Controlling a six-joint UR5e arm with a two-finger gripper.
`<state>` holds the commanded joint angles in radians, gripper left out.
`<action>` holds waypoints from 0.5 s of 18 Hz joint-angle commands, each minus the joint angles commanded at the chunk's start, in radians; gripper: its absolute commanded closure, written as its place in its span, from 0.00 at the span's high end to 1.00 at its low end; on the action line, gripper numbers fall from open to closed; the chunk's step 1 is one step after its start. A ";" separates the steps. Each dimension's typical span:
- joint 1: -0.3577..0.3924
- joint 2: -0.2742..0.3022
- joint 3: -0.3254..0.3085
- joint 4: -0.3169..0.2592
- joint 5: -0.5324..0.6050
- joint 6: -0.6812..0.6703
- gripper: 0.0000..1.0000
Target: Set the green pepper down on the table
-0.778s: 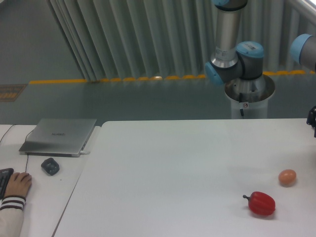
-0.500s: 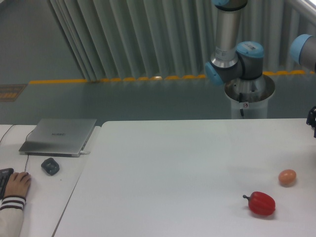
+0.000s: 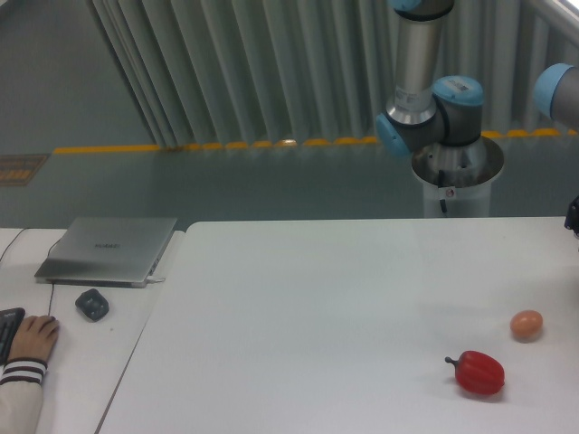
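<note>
Gripper (image 3: 574,215): I see only a dark sliver at the right edge; its state I cannot tell.
Green pepper: I cannot find it.
Counter (image 3: 317,316): red pepper (image 3: 479,372) and egg (image 3: 526,325) below-left of gripper.

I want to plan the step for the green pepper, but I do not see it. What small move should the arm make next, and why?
Probably keep moving right, out of the camera's view. Only the red pepper and the egg lie on the table; no green pepper shows, and the gripper is only a dark sliver at the right edge, its jaws unreadable.
</note>
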<state>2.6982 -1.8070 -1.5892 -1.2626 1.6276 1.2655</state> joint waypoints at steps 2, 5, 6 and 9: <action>0.008 0.002 -0.003 0.018 -0.005 0.002 1.00; 0.011 0.002 -0.003 0.028 0.008 0.002 1.00; 0.012 0.000 0.003 0.026 0.009 0.003 1.00; 0.029 0.002 0.009 0.028 0.030 0.018 1.00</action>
<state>2.7274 -1.8055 -1.5800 -1.2349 1.6581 1.2839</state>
